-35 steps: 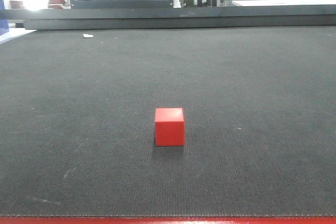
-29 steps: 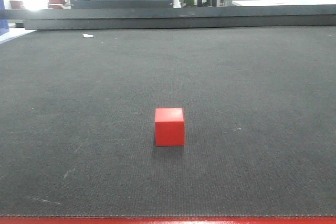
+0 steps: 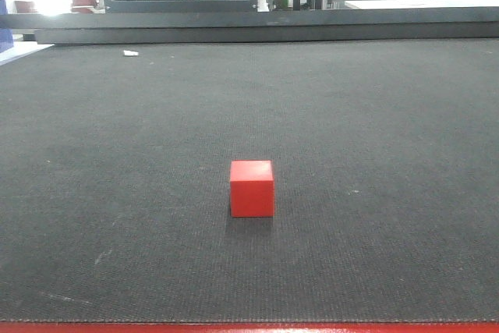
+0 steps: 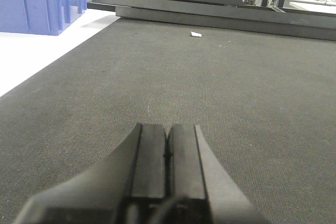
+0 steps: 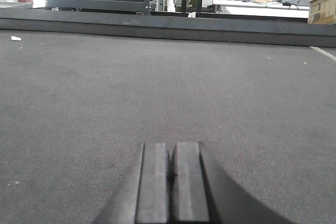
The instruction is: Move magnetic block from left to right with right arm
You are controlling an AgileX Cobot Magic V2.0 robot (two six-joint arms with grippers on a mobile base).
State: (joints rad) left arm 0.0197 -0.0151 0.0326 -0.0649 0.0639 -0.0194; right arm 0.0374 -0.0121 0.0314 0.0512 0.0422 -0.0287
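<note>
Red against dark grey: the magnetic block (image 3: 252, 189) sits alone on the black woven mat (image 3: 374, 115), near the middle of my front view and towards the near edge. It rests flat on one face, with a front face and a sliver of its top turned to the camera. It casts a small shadow on the mat just below it. A red strip (image 3: 249, 327) runs along the very bottom of that view, below the mat's near edge.

On the left wrist camera, the left gripper (image 4: 168, 129) is clenched, its two black fingers pressed flat against each other and held level well above the mat. The right gripper (image 5: 170, 148) looks the same on its own camera: fingers squeezed together, pointing out across bare mat. Neither one is touching the block.

Far off, a small white scrap (image 3: 130, 53) lies on the mat near the back left. Behind it a dark metal rail (image 3: 257, 25) spans the far edge. The left wrist view also catches a blue bin (image 4: 39, 1) standing on a white surface beyond the mat's left side.
</note>
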